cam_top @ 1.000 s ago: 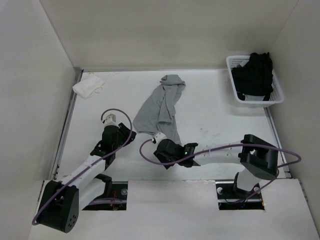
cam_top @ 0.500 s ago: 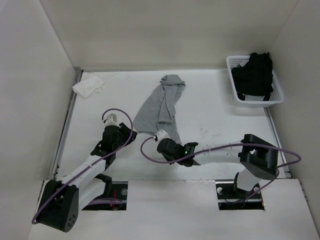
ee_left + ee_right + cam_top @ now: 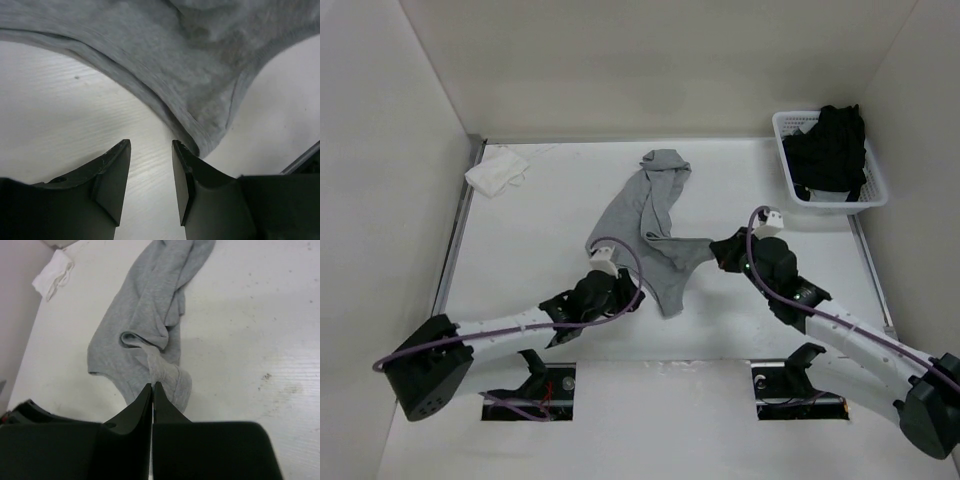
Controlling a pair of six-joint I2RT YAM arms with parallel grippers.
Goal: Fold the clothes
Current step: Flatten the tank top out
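Note:
The clothes (image 3: 642,215), a light grey tank top, lie crumpled in a long strip down the middle of the table. My right gripper (image 3: 718,250) is shut on a fold of the near end and holds it stretched out to the right. In the right wrist view the jaws (image 3: 152,385) meet on a taut twist of that grey fabric (image 3: 145,315). My left gripper (image 3: 632,293) stands open just left of the garment's near tip. In the left wrist view its fingers (image 3: 150,145) hold only bare table between them, and the right finger (image 3: 182,170) touches the grey hem (image 3: 190,65).
A white basket (image 3: 873,175) with a black garment (image 3: 830,150) sits at the back right. A small white cloth (image 3: 497,172) lies at the back left and also shows as a white cloth (image 3: 52,275) in the right wrist view. Tall white walls close in the table.
My right gripper shut on the garment's near end and carried it out to the right. The left arm swung right, up to the garment's near tip, with its jaws open.

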